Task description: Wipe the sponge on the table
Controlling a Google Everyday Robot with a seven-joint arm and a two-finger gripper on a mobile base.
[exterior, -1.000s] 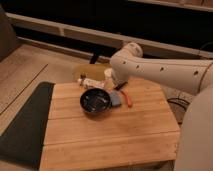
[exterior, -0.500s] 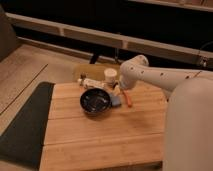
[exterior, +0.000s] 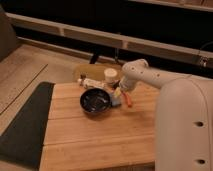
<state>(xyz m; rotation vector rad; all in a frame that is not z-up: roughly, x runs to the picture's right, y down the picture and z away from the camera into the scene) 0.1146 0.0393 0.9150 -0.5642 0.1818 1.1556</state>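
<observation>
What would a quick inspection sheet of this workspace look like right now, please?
Surface: table, light wooden planks, things grouped at its far side.
Job's things: sponge, blue, lying flat just right of the dark bowl.
Clutter: dark bowl; orange object right of the sponge; white cup and white tube by the far edge.
Grippers: gripper lowered at the sponge, arm reaching in from the right.
Cables: nothing seen.
Surroundings: dark mat left of the table; pale floor behind.

The white arm (exterior: 165, 85) reaches in from the view's right, its tool (exterior: 120, 94) seemingly angled down near centre.
</observation>
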